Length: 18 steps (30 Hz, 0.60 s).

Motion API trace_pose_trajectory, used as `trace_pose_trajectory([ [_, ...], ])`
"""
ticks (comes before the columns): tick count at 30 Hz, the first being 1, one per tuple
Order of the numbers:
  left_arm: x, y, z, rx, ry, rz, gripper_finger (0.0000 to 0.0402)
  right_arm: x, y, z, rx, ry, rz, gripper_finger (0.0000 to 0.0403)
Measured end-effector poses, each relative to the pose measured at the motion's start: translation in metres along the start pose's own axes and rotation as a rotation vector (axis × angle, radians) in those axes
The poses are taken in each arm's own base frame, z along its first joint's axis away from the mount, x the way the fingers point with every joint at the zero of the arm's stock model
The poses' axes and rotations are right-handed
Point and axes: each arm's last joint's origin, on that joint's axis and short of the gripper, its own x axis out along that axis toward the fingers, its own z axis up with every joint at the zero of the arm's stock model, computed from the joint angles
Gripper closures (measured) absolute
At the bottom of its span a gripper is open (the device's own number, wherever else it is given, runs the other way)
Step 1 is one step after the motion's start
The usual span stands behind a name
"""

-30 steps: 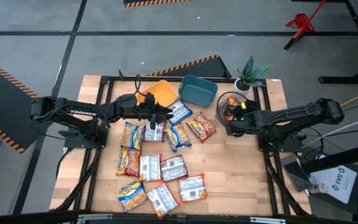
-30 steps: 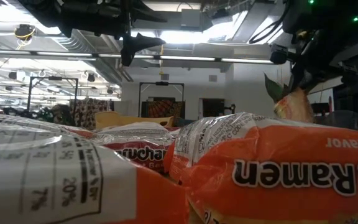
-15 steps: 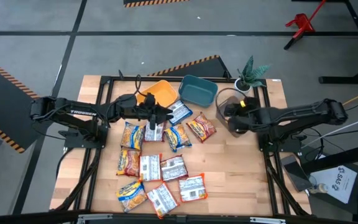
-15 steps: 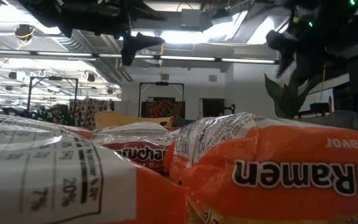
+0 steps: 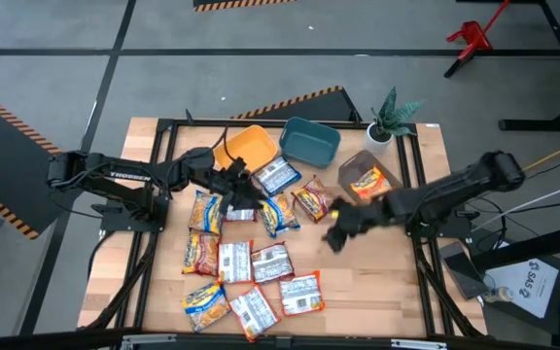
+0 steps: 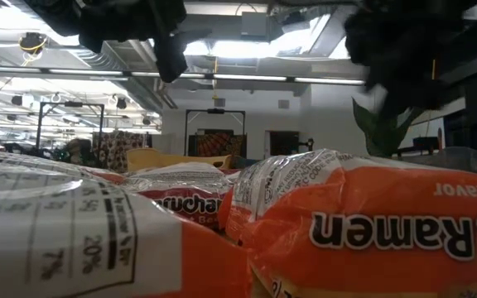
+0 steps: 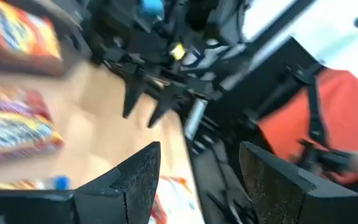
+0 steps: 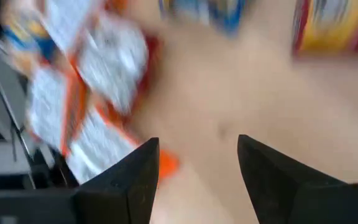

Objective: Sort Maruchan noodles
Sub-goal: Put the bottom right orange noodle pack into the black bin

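Note:
Several Maruchan noodles packets (image 5: 251, 262) lie flat on the wooden table, in yellow-and-blue, maroon and orange. One orange packet (image 5: 369, 181) lies inside the grey bin (image 5: 350, 167). My right gripper (image 5: 338, 233) hovers open over bare wood right of the packets; the right wrist view shows its fingers apart (image 8: 197, 146) with nothing between them. My left gripper (image 5: 236, 185) stands open over the far packets near the yellow bin (image 5: 251, 144), and nothing is between its fingers (image 7: 197, 149).
A teal bin (image 5: 309, 141) stands between the yellow and grey bins at the table's far edge. A small potted plant (image 5: 392, 117) is at the far right corner. Bare wood (image 5: 367, 272) lies right of the packets.
My right gripper has let go of the orange packet, which now lies in the grey bin. It has then swung away from the bin toward the table's near left, to beside the packets. My left gripper has turned and tipped over the far packets.

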Motion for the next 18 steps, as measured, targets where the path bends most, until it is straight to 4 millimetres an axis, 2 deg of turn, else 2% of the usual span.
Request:
trace_pose_trajectory([
  [4,0.003,-0.006,-0.008,-0.07,0.101,-0.076,0.0187,0.017,0.017,-0.04,0.111,0.062,0.018,0.0199],
  [9,0.01,-0.017,-0.022,-0.077,0.177,-0.112,0.0187,0.021,0.033,-0.079,0.308,-0.035,0.062,0.0199],
  [13,0.015,-0.024,-0.029,-0.072,0.165,-0.083,0.0187,0.027,0.037,-0.099,0.428,-0.105,0.086,0.0199],
  [18,0.021,-0.033,-0.039,-0.095,0.16,-0.054,0.0187,0.046,0.042,-0.113,0.428,-0.097,0.13,0.0199],
])
